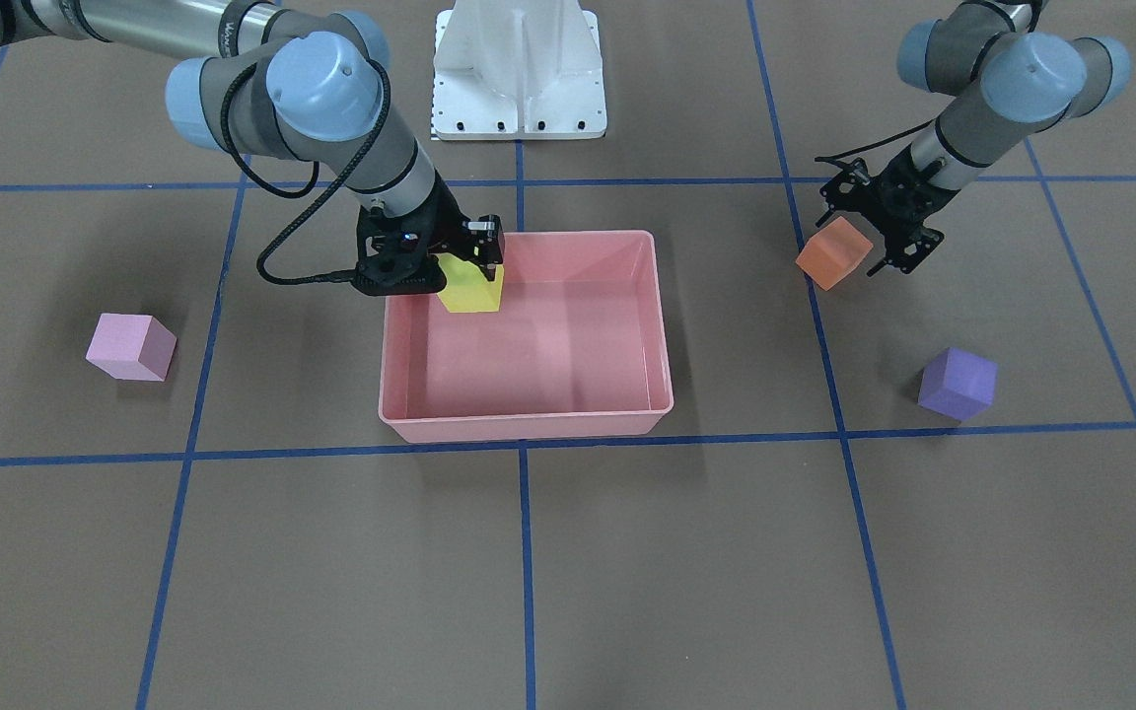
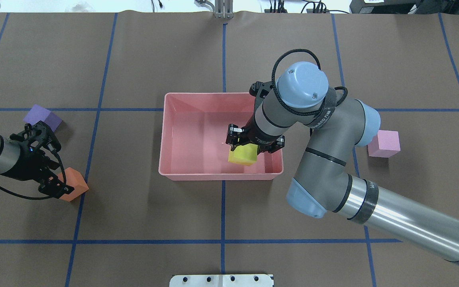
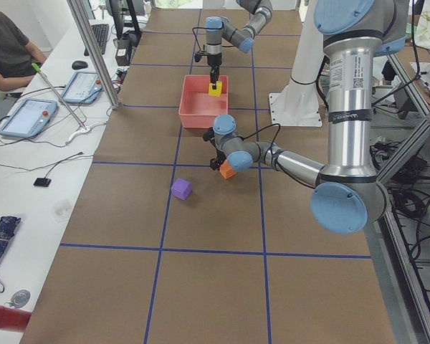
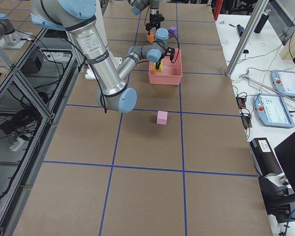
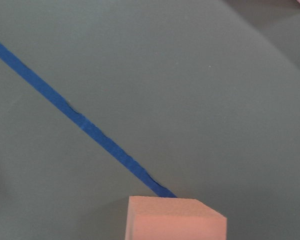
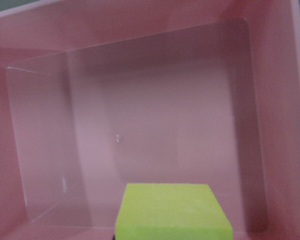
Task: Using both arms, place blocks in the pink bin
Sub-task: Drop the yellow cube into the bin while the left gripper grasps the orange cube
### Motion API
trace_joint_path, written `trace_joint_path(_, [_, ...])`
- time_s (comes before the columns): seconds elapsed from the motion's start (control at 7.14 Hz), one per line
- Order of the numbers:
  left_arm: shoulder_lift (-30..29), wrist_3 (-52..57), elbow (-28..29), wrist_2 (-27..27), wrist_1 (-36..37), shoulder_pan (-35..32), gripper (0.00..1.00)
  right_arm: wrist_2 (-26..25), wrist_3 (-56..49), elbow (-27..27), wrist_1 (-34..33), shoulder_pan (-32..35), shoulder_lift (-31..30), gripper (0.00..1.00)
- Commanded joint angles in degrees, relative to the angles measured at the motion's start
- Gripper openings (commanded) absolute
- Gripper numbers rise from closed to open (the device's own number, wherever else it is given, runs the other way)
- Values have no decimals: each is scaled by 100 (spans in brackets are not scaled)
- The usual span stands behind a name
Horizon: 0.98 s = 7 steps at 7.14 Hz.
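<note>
My right gripper [image 1: 461, 274] is opening to let go of the yellow block [image 1: 469, 288] inside the pink bin [image 1: 529, 419], near the corner closest to the robot on its right. The right wrist view shows the yellow block [image 6: 172, 212] over the bin's bare floor [image 6: 155, 125]. My left gripper [image 1: 852, 242] is open at the orange block [image 1: 832, 252], low over the table. The purple block [image 1: 958, 383] lies on the table near the left gripper. The light pink block [image 1: 131, 346] lies on the table on the robot's right.
The white base pedestal [image 1: 519, 69] stands behind the bin. Blue tape lines [image 1: 524, 552] divide the brown table into squares. In the exterior left view a person [image 3: 11, 50] sits at a side bench with tablets [image 3: 25, 118].
</note>
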Motion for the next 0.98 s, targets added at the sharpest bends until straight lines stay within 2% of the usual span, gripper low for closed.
trace_joint_path(0.0, [3, 7, -15, 223, 3, 144, 99, -78, 62, 254, 74, 47, -56, 100])
trace_joint_path(0.14, [29, 7, 2, 251, 12, 319, 99, 61, 19, 509, 57, 300, -100, 100])
trace_joint_path(0.28, [91, 16, -6, 460, 12, 338, 99, 837, -25, 929, 30, 1034, -640, 100])
trace_joint_path(0.42, [117, 24, -6, 497, 12, 407, 98, 1976, -574, 1090, 74, 1929, -1376, 99])
trace_joint_path(0.56, [118, 33, -15, 506, 12, 417, 73, 2535, -1919, 1144, 83, 2625, -2193, 98])
trace_joint_path(0.7, [126, 33, -15, 506, 21, 417, 33, 2602, -2968, 1118, 83, 2928, -2784, 98])
trace_joint_path(0.84, [153, 16, -59, 428, 21, 382, 3, 2507, -3710, 1100, 74, 3061, -3216, 98])
